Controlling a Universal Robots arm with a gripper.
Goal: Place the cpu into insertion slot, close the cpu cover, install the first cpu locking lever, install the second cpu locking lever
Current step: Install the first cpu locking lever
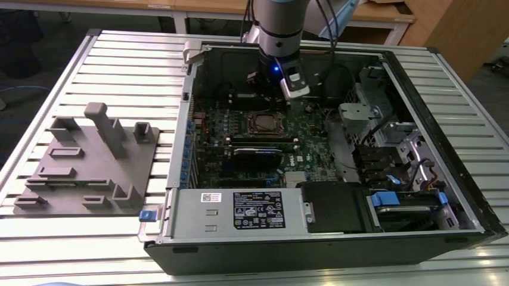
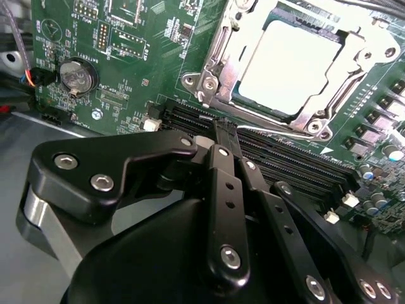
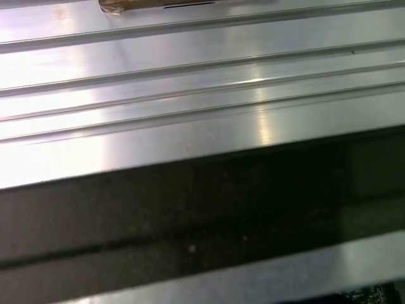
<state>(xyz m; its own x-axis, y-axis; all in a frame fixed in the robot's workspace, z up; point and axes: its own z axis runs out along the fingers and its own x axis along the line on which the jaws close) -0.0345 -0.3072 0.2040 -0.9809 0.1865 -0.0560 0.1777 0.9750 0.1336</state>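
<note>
Exterior view: one computer case (image 1: 318, 253), side panel off, is laid flat on a slatted metal table (image 1: 127, 65). A grey moulded holder (image 1: 87, 173) is set on the table at the exterior view's left, just beside the case. The arm reaches down into the case from the upper centre of the frame. Its gripper (image 1: 292, 89) is held over the circuit board (image 1: 310, 134), near the insertion slot (image 1: 266, 124) and apart from it. A printed label (image 1: 257, 210) is carried by the power supply box (image 1: 199, 208) in the lower centre of the frame; its print is not transcribed.

Second wrist view: the cpu (image 2: 297, 60) is seen seated in the insertion slot, with the cpu cover (image 2: 250, 31) laid flat around it. The wire locking levers (image 2: 214, 54) run alongside the cover. Whether they are hooked down cannot be told. The gripper (image 2: 223, 126) is clenched with nothing between its fingers, poised over the long black memory slots (image 2: 278, 152) next to the cover. Placing the chip and closing the cover are judged done; the two levers are left unconfirmed. White lettering is noted across the board and around a coin battery (image 2: 79, 76), and is not read off.

First wrist view: bright table slats (image 3: 190, 76) are recorded, then a dark band (image 3: 190, 215), taken to be the case wall. No writing is legible.
</note>
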